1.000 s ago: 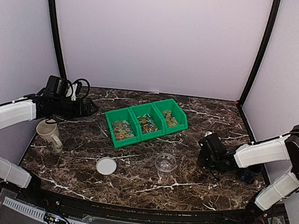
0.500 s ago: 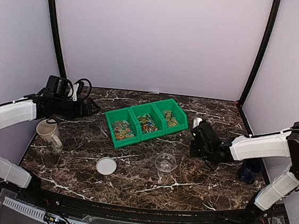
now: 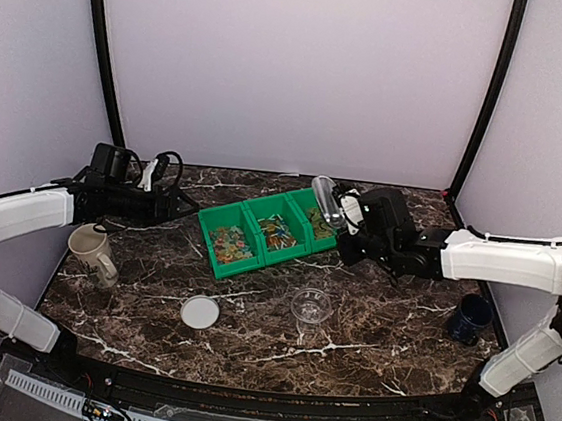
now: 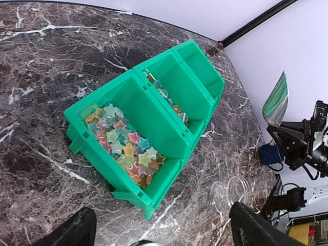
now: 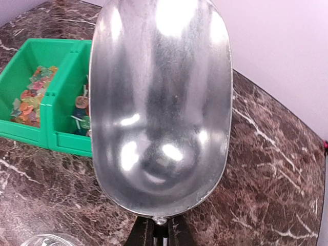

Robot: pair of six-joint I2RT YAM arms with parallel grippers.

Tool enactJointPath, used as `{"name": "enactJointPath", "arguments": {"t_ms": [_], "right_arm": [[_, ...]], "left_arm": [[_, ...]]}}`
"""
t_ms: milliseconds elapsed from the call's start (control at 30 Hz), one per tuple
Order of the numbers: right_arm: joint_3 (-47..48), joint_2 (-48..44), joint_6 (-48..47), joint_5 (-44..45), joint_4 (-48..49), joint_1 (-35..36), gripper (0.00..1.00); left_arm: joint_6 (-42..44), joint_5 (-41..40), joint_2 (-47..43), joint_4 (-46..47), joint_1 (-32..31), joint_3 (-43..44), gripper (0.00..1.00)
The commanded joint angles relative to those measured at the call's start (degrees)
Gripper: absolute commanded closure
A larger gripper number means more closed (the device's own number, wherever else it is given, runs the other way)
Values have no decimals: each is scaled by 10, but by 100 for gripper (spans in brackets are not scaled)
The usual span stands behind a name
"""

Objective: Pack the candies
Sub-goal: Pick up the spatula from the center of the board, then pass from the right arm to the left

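Tabletop (image 3: 370, 320) of dark veined marble carries it all. Green three-compartment bin (image 4: 154, 120) lies right ahead of the left claw (image 4: 160, 221), whose fingers stand wide apart on nothing. Right claw (image 3: 346, 217) is clamped on the handle of a shiny metal scoop (image 5: 161, 102), which is raised by the bin's end compartment. A clear cup (image 3: 311, 306) stands near that claw, on its bin side. Candies (image 4: 125, 151) sit in the bin: pastel stars nearest the left claw, mixed wrapped pieces next, gold-green ones nearest the scoop.
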Motion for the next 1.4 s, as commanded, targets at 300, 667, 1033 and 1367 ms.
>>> {"name": "enactJointPath", "arguments": {"t_ms": [300, 667, 1033, 1367], "right_arm": [[183, 120, -233, -61, -57, 95, 100], [246, 175, -277, -97, -116, 126, 100], [269, 215, -292, -75, -126, 148, 100], [270, 227, -314, -30, -94, 174, 100]], "left_arm": [[-5, 118, 26, 40, -4, -8, 11], [11, 161, 54, 27, -31, 3, 14], [18, 182, 67, 25, -50, 10, 15], [7, 201, 80, 35, -50, 7, 39]]}}
